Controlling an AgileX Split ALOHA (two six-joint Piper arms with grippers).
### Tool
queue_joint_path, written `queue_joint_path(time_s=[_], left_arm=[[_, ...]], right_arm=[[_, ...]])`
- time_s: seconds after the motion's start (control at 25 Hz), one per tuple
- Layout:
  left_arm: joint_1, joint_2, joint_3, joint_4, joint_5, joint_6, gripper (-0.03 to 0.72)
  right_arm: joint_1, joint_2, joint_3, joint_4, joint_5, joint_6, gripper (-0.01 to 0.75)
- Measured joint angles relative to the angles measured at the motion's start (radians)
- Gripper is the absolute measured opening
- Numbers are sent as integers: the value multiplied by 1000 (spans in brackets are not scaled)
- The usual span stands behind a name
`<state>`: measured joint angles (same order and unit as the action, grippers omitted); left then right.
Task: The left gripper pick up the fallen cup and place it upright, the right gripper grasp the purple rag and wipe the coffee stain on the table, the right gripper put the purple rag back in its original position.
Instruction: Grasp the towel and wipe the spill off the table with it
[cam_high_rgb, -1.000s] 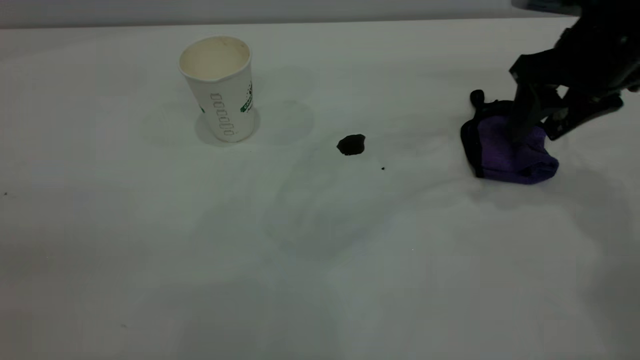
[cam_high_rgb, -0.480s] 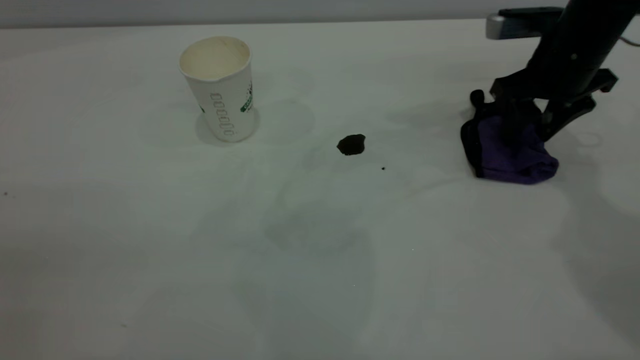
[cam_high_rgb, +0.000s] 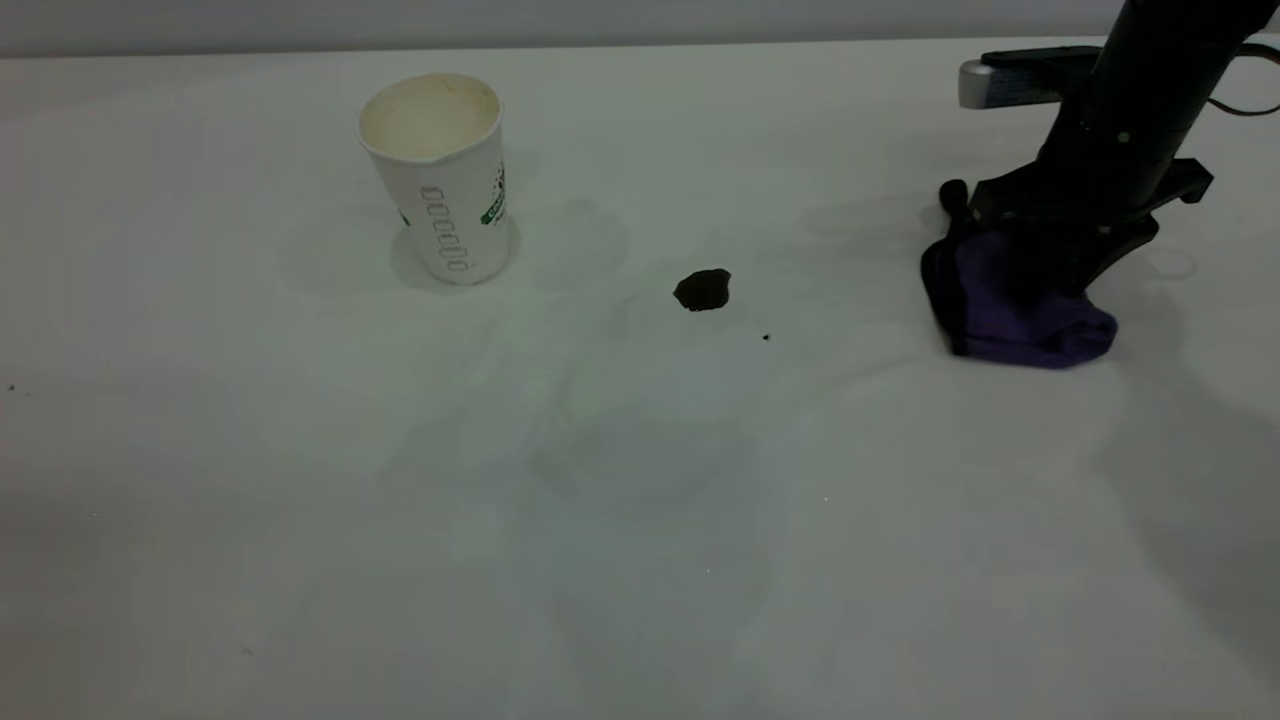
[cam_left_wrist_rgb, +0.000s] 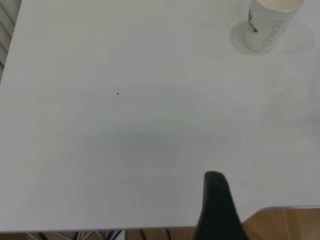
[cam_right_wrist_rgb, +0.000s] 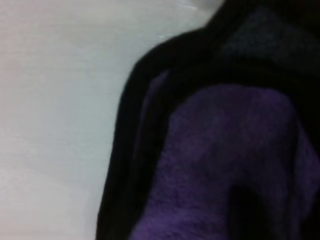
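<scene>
The white paper cup (cam_high_rgb: 440, 180) stands upright at the back left of the table (cam_high_rgb: 640, 540); it also shows far off in the left wrist view (cam_left_wrist_rgb: 267, 25). The dark coffee stain (cam_high_rgb: 702, 289) lies mid-table. The purple rag (cam_high_rgb: 1020, 315) lies bunched at the right. My right gripper (cam_high_rgb: 1070, 250) is closing, pressed down onto the rag's top with its fingers astride it. The rag fills the right wrist view (cam_right_wrist_rgb: 225, 160). My left gripper (cam_left_wrist_rgb: 218, 205) hangs over the table's near edge, far from the cup, and is out of the exterior view.
A tiny black speck (cam_high_rgb: 766, 337) lies just right of the stain. A wall runs along the table's far edge (cam_high_rgb: 640, 45). Wooden floor (cam_left_wrist_rgb: 290, 225) shows past the table edge in the left wrist view.
My right gripper has swung upright and come down onto the rag, its fingers sinking into the cloth. The cup, stain and rag have not moved.
</scene>
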<state>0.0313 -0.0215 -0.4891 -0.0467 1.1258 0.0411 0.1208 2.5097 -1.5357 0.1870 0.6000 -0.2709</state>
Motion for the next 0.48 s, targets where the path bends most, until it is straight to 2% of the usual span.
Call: queue_joint_path(time_s=[0.08, 0.12, 0.32, 0.48], left_arm=[[0, 0, 0, 0, 0, 0, 552], [0, 0, 0, 0, 0, 0, 552], [0, 0, 0, 0, 0, 0, 552], [0, 0, 0, 0, 0, 0, 552]], right_arm=[[10, 1, 0, -7, -10, -13, 120], [21, 1, 0, -8, -18, -22, 90], [110, 9, -16, 30, -103, -46, 87], [196, 54, -118, 43, -116, -50, 87]])
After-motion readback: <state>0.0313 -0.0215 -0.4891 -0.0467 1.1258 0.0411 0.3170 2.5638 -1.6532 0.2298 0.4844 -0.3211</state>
